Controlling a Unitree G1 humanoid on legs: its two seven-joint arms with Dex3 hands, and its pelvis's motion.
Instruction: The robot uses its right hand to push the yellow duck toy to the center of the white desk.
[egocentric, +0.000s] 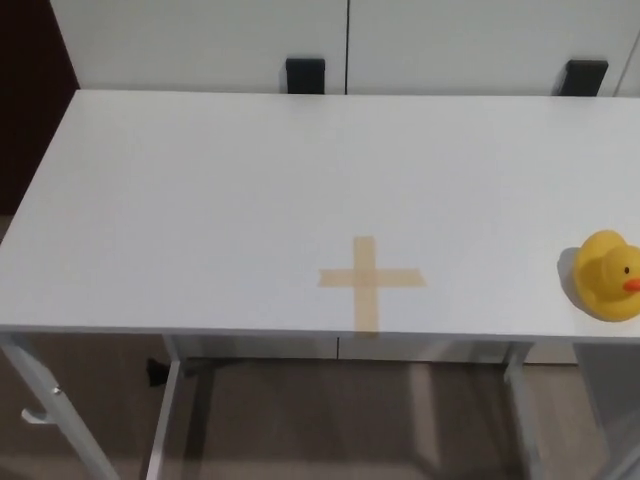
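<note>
One white desk fills most of the head view, its top running from the left edge of the picture to the right edge, with the near rim crossing low in the frame. Neither the left hand nor the right hand shows anywhere in the picture, so I cannot tell whether either is released, clenched or grasping anything. With no hand to measure from, places can only be given by the robot's own sides.

Behind the desk's far edge stand pale white panels, split by a dark vertical seam. To the robot's left of them is a dark reddish surface. Below the near rim the brown wood-look floor shows through the desk's light metal frame, whose legs slant down at both ends.

A tan tape cross lies flat on the desk top, close to the near rim and slightly toward the robot's right of the picture's middle; its lower arm reaches the rim.

The yellow duck toy sits upright on the desk at the far right, the side the right arm belongs to, well apart from the cross and near the front rim. Its orange beak points toward the picture's right edge, which cuts it off slightly.

Two small black blocks sit just beyond the desk's far edge against the panels.
</note>
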